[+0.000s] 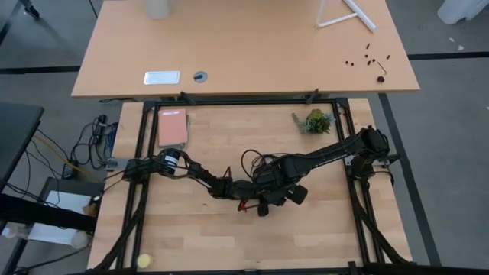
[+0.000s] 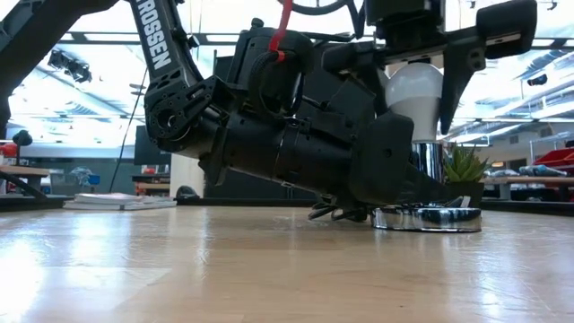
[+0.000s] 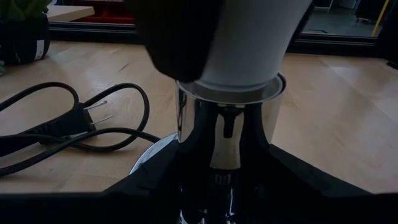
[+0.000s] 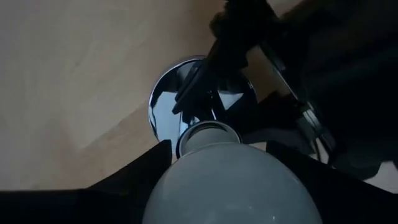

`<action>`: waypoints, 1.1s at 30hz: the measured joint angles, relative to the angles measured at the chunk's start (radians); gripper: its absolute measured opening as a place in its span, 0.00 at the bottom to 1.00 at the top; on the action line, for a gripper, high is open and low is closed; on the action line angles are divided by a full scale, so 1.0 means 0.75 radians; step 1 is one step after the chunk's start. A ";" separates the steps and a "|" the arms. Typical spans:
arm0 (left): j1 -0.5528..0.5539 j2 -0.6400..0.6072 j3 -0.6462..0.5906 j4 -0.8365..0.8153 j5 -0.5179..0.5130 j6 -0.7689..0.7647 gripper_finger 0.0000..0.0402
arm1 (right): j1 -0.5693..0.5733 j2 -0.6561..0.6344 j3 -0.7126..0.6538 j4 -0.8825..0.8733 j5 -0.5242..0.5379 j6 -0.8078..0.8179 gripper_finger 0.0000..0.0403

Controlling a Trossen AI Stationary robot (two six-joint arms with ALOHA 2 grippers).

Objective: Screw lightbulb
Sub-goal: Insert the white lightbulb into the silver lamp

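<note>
Now, frame centre | lightbulb (image 4: 233, 180) is flanked by right claw (image 4: 217, 158), grip unconfirmed | socket (image 3: 227, 143) is clamped by left claw (image 3: 217, 180) | cross-threading risked if bulb is tilted

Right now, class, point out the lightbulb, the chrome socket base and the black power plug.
lightbulb (image 2: 414, 94): low view, on its white glass globe.
chrome socket base (image 2: 429, 218): low view, on the disc's shiny rim.
black power plug (image 3: 73, 119): left wrist view, on the plug's body behind the prongs.
</note>
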 joint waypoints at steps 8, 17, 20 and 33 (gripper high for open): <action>0.000 0.000 0.000 0.001 0.000 -0.001 0.49 | 0.000 0.000 0.000 0.005 -0.004 0.378 0.65; -0.001 0.001 0.000 0.000 0.001 -0.002 0.49 | -0.001 -0.003 -0.018 0.058 -0.004 0.965 0.67; -0.001 0.001 0.000 -0.001 0.003 -0.001 0.49 | -0.001 -0.005 -0.046 0.083 -0.010 1.171 0.68; -0.001 0.001 0.000 0.000 0.002 -0.006 0.49 | -0.018 -0.010 -0.076 0.091 0.025 1.984 0.67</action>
